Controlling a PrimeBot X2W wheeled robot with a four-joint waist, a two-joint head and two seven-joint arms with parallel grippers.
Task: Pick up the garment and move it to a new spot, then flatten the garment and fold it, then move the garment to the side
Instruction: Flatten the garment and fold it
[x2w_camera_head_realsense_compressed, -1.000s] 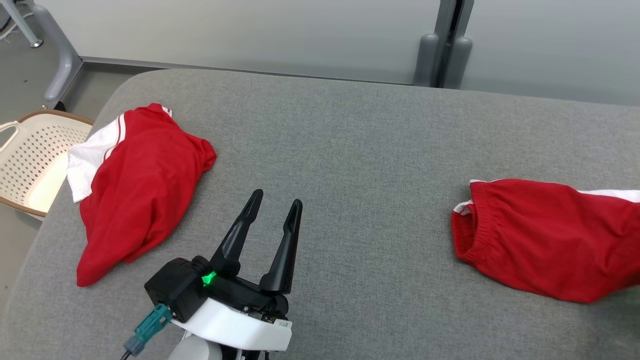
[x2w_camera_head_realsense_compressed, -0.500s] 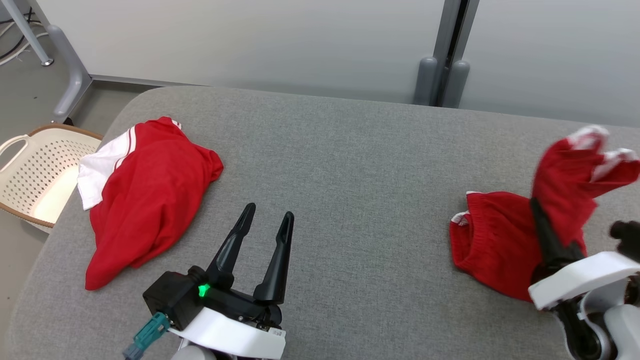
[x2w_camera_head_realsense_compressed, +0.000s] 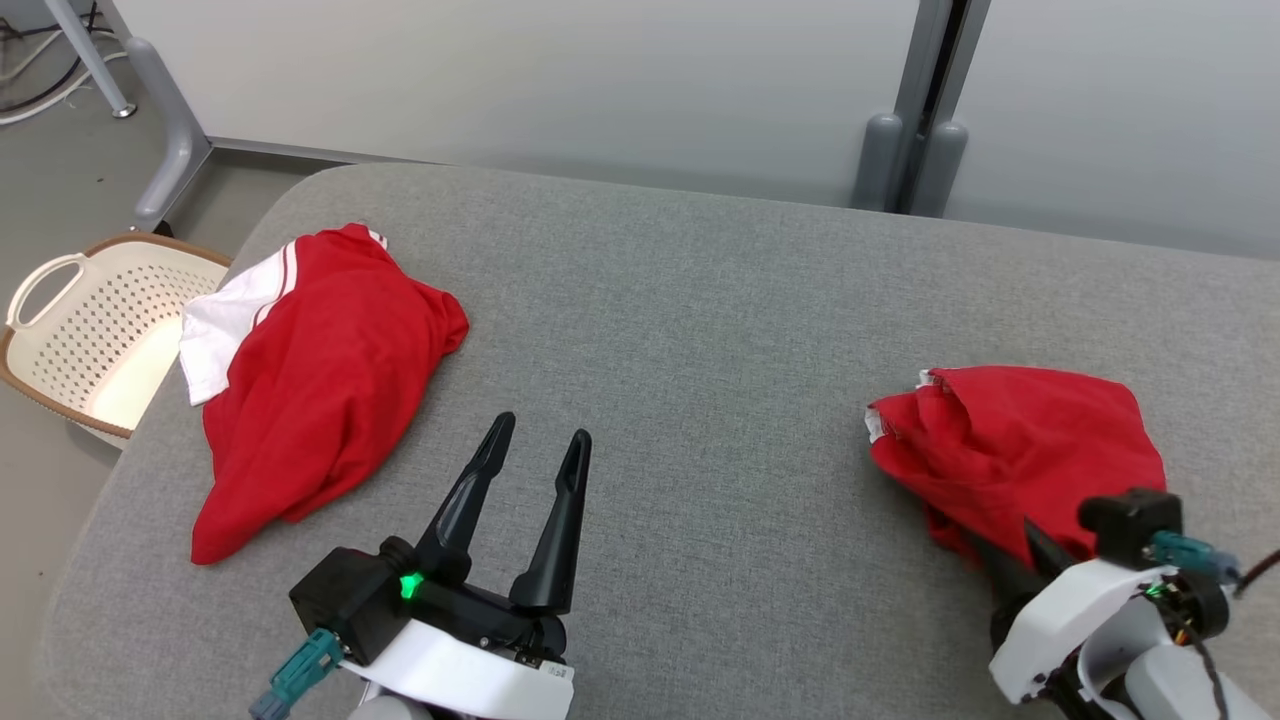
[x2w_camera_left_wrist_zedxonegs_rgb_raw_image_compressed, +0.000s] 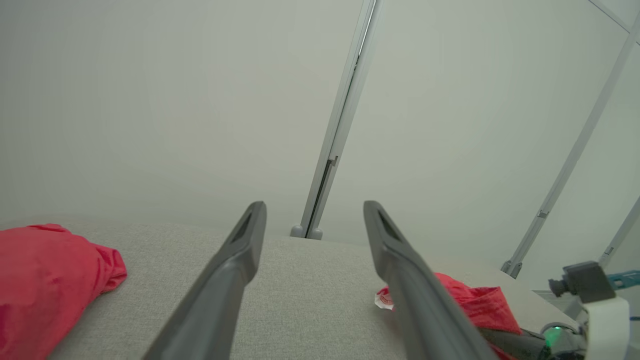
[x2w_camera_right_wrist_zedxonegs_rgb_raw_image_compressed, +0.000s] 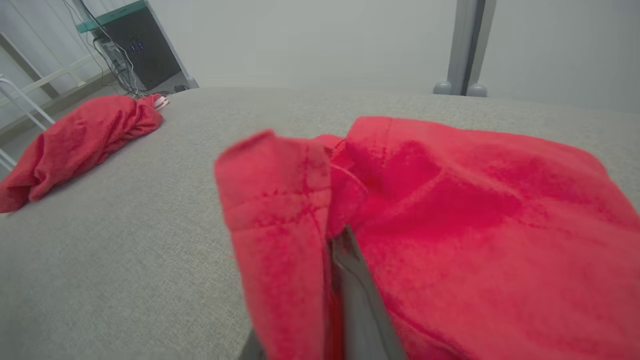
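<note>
The left gripper (x2w_camera_head_realsense_compressed: 543, 430) hangs spread above the coarse grey woven cushion (x2w_camera_head_realsense_compressed: 700, 300). The right gripper (x2w_camera_head_realsense_compressed: 1015, 560) lies buried in the crumpled red garment (x2w_camera_head_realsense_compressed: 1010, 440); whether it pinches the cloth cannot be told.

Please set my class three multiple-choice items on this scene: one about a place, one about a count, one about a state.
1. Where does the cream basket stand?
A. On the grey padded surface, between the garments
B. On the floor, off the surface's left edge
C. On top of a garment

2. How many red garments lie on the surface?
A. One
B. Two
C. Three

3. How does the left gripper stand?
A. Open, nothing between its fingers
B. Shut on red cloth
C. Shut on a basket handle

Answers:
1 B: the head view shows the basket below and beside the surface's rounded left corner.
2 B: the left garment lies near the basket and the right garment lies bunched at the far right.
3 A: its two dark fingers stand apart, with bare grey fabric showing between them.
</note>
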